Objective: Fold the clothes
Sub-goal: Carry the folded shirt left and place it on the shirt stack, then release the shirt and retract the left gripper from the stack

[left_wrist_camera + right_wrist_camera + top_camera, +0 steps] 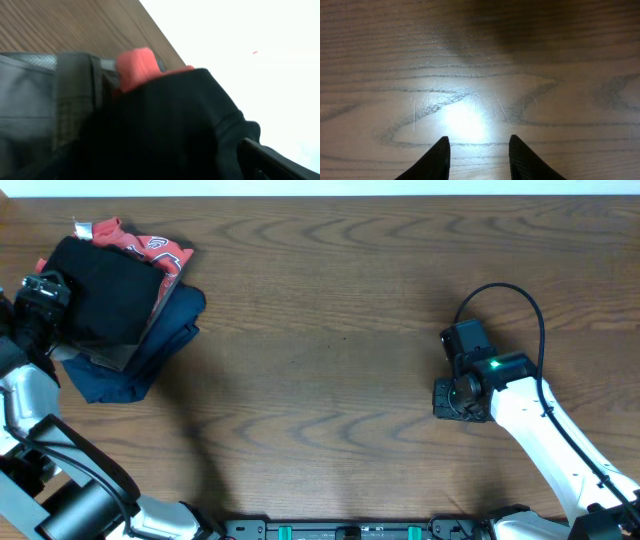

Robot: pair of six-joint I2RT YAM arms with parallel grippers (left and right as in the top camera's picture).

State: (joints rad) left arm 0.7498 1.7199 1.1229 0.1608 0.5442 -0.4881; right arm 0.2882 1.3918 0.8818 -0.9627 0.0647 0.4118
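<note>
The black garment (100, 295) lies folded on top of a stack of clothes at the table's far left. My left gripper (45, 290) is at its left edge. In the left wrist view the black fabric (175, 125) fills the lower frame and lies across the jaw area (160, 167). Only one finger shows there, far out at the lower right, so the jaws look spread. My right gripper (452, 398) hangs over bare table at the right. It is open and empty in the right wrist view (477, 150).
Under the black garment lie a red shirt with white lettering (160, 250), a grey garment (110, 358) and a navy one (150, 350). The red shirt also shows in the left wrist view (137, 65). The table's far edge runs just behind the stack.
</note>
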